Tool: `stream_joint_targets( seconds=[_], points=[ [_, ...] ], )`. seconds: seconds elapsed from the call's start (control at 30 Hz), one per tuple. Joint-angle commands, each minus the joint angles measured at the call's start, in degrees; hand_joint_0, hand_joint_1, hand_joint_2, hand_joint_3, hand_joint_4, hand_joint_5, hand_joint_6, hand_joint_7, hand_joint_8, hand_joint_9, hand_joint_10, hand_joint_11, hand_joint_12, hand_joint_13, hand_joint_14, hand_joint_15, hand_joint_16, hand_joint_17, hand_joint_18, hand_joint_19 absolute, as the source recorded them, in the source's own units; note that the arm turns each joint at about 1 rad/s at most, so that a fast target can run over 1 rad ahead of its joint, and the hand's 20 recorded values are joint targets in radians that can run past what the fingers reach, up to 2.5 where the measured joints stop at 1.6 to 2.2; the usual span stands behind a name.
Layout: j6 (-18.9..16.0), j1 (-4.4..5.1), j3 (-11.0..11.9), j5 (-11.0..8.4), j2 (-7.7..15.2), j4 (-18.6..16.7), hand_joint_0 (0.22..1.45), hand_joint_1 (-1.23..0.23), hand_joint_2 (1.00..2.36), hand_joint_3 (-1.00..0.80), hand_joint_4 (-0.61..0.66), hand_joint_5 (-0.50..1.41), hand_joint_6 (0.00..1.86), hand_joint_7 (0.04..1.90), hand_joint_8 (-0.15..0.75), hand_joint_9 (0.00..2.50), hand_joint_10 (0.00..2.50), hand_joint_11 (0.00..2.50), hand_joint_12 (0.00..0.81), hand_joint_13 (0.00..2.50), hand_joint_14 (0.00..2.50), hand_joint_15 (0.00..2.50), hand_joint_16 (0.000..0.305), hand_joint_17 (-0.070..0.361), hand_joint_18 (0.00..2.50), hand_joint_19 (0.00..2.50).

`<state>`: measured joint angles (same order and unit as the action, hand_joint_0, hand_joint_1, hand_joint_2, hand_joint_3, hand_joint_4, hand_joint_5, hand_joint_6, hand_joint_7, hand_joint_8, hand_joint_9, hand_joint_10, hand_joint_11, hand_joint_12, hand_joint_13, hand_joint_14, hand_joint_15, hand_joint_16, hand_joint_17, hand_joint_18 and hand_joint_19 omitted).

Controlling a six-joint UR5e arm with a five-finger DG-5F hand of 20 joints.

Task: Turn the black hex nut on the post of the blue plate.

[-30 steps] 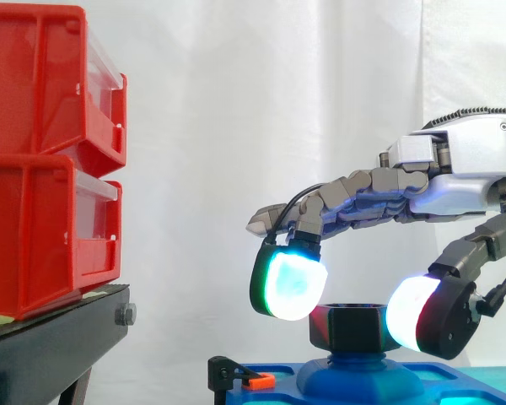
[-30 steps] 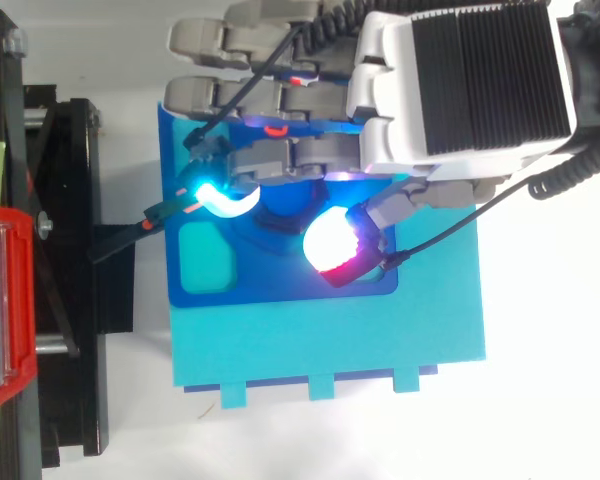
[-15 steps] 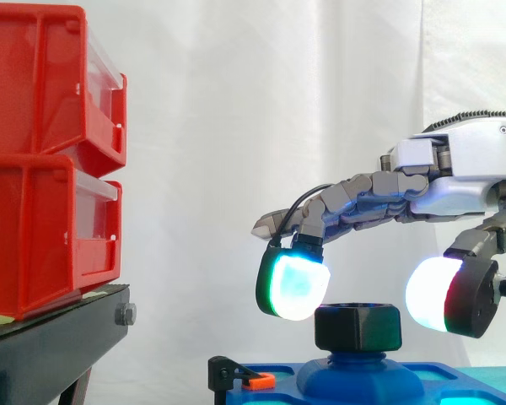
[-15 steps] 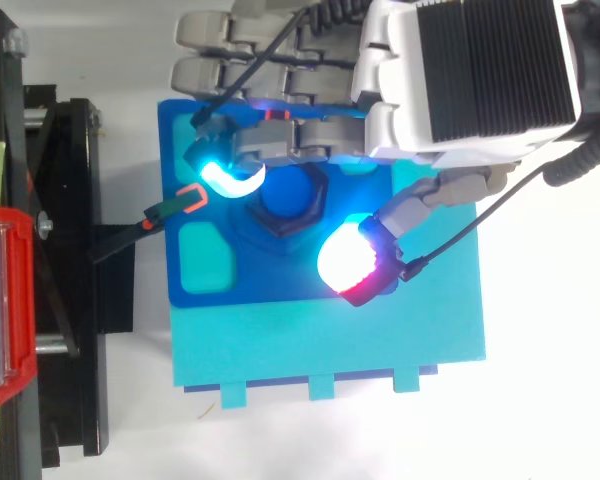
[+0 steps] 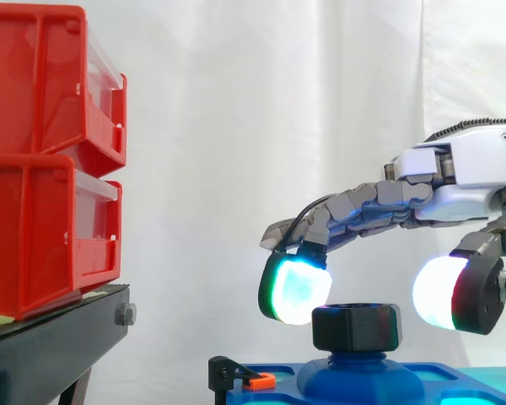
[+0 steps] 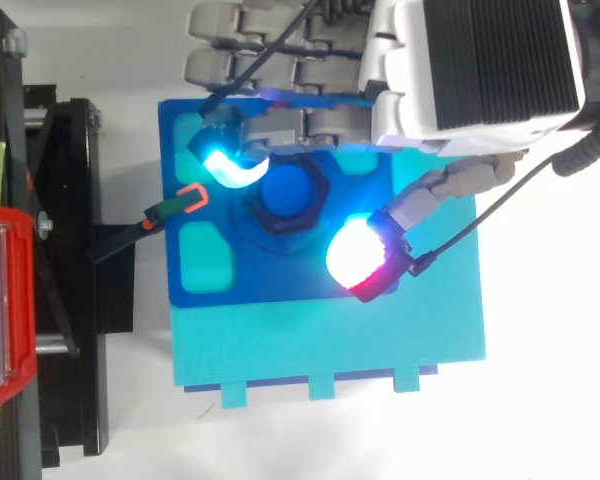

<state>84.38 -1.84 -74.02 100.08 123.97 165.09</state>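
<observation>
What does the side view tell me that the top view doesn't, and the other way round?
Side: the red bins are stacked two high, the nut sits raised on the post, and the thumb pad hangs clear of the nut at its right. Top: the nut's six-sided outline rings the post's blue top, near the middle of the plate. Both: the open hand spread over the nut, pads glowing.
</observation>
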Motion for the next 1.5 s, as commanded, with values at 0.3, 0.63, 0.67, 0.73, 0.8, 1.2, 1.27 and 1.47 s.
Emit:
stream_joint_targets(
  seconds=[0.3,0.63,0.67,0.73,0.8,1.2,1.27,1.47],
  points=[
    [2.8,-0.26,0.9,0.03,-0.4,4.4,0.37,-0.43,1.0,-0.5,0.29,-0.21,0.5,0.91,0.214,0.19,0.0,0.11,0.367,0.13,0.0,0.01,0.055,0.124,0.21,0.21],
    [3.9,-0.44,1.0,0.03,-0.9,5.5,0.37,-0.43,1.0,-0.5,0.3,-0.21,0.5,0.92,0.213,0.19,0.0,0.11,0.364,0.13,0.0,0.02,0.055,0.124,0.21,0.21],
    [4.1,-0.44,1.0,-0.06,-1.2,5.9,0.37,-0.43,1.0,-0.5,0.3,-0.21,0.5,0.92,0.213,0.19,0.0,0.1,0.364,0.13,0.0,0.02,0.055,0.124,0.21,0.21],
    [4.3,-0.44,1.0,-0.06,-1.4,6.2,0.37,-0.43,1.0,-0.5,0.3,-0.21,0.5,0.92,0.213,0.19,0.0,0.11,0.363,0.13,0.0,0.02,0.055,0.123,0.21,0.21],
    [4.5,-0.35,1.0,-0.06,-1.7,6.7,0.37,-0.43,1.0,-0.5,0.3,-0.21,0.5,0.91,0.211,0.19,0.0,0.11,0.362,0.13,0.0,0.02,0.055,0.123,0.21,0.21],
    [6.3,-0.44,0.9,-0.32,-3.0,10.4,0.38,-0.44,1.0,-0.5,0.3,-0.21,0.5,0.92,0.207,0.19,0.0,0.11,0.357,0.13,0.0,0.02,0.054,0.121,0.21,0.22],
    [6.7,-0.53,0.9,-0.32,-3.1,10.4,0.38,-0.44,1.0,-0.5,0.3,-0.21,0.5,0.92,0.206,0.19,0.0,0.12,0.356,0.13,0.0,0.02,0.054,0.121,0.21,0.21],
    [7.8,-0.53,0.9,-0.41,-4.2,11.2,0.38,-0.44,1.0,-0.5,0.3,-0.21,0.5,0.92,0.205,0.19,0.0,0.11,0.356,0.13,0.0,0.01,0.053,0.12,0.21,0.21]
  ],
)
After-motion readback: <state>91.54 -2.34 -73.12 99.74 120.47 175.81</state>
